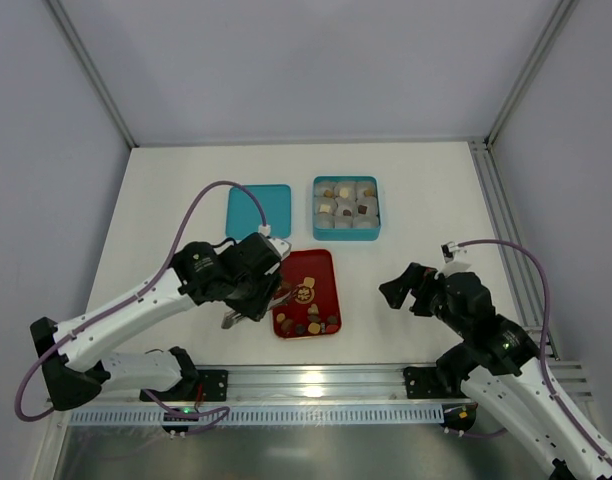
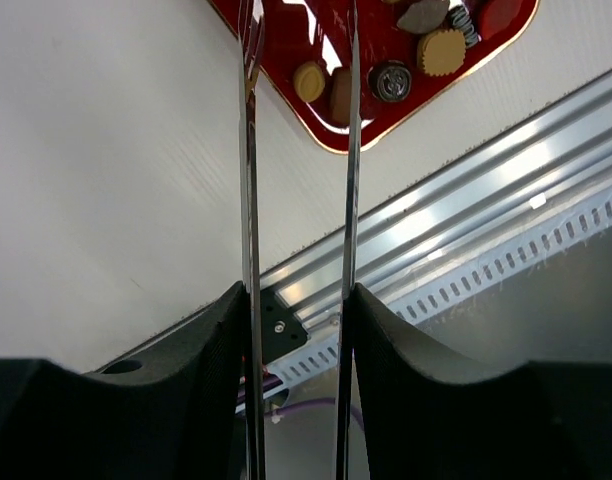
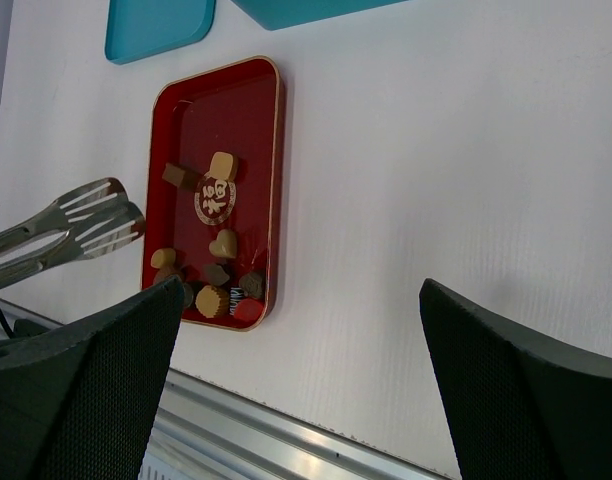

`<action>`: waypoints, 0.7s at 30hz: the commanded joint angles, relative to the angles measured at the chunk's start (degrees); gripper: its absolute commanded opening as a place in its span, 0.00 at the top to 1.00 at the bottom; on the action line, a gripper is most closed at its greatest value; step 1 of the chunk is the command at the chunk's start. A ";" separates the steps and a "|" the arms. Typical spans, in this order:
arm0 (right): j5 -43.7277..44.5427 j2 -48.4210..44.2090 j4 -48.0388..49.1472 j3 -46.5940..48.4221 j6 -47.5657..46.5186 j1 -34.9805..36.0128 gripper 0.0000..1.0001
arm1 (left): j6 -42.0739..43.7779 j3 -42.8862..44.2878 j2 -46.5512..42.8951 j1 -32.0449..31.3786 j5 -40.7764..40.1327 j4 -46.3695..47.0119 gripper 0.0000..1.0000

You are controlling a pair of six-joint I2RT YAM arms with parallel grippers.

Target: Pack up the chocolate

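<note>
The chocolate pieces (image 1: 311,322) lie loose in a red tray (image 1: 316,268), mostly at its near end; they also show in the left wrist view (image 2: 442,50) and the right wrist view (image 3: 222,165). My left gripper (image 1: 256,290) is shut on metal tongs (image 2: 249,180), which point toward the tray's middle. The tong tips (image 3: 101,215) stand apart with nothing visibly between them. A teal box (image 1: 377,210) behind the tray holds paper cups with several pieces in them. My right gripper (image 1: 411,288) is open and empty, right of the tray.
A teal lid (image 1: 258,210) lies flat, left of the box and behind my left arm. An aluminium rail (image 1: 316,380) runs along the table's near edge. Bare white table (image 3: 436,200) lies between the tray and my right gripper (image 3: 301,290).
</note>
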 commanded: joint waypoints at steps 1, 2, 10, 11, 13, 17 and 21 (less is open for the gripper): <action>-0.60 1.35 3.33 -0.38 1.07 0.14 0.00 | -0.15 -1.04 -2.33 -1.17 3.75 -3.32 0.56; -0.60 1.44 3.50 -0.47 1.07 0.23 0.00 | -0.33 -1.31 -2.51 -1.78 4.28 -3.59 0.55; -0.52 1.70 3.50 -0.55 0.81 0.14 0.00 | -1.38 -2.98 -1.90 -4.42 5.07 -4.38 0.56; -0.43 1.62 3.41 -0.64 0.81 0.23 0.00 | -1.38 -3.07 -1.72 -4.68 5.16 -4.29 0.56; -0.34 1.53 3.50 -0.90 0.89 0.23 0.00 | -1.38 -3.24 -1.37 -5.30 5.51 -4.12 0.56; -0.34 1.44 3.41 -1.08 0.98 0.23 0.00 | -1.47 -3.42 -0.49 -5.91 5.42 -3.77 0.56; -0.34 1.35 3.33 -1.08 0.98 0.23 0.00 | -1.47 -3.77 0.30 -6.18 5.07 -3.50 0.56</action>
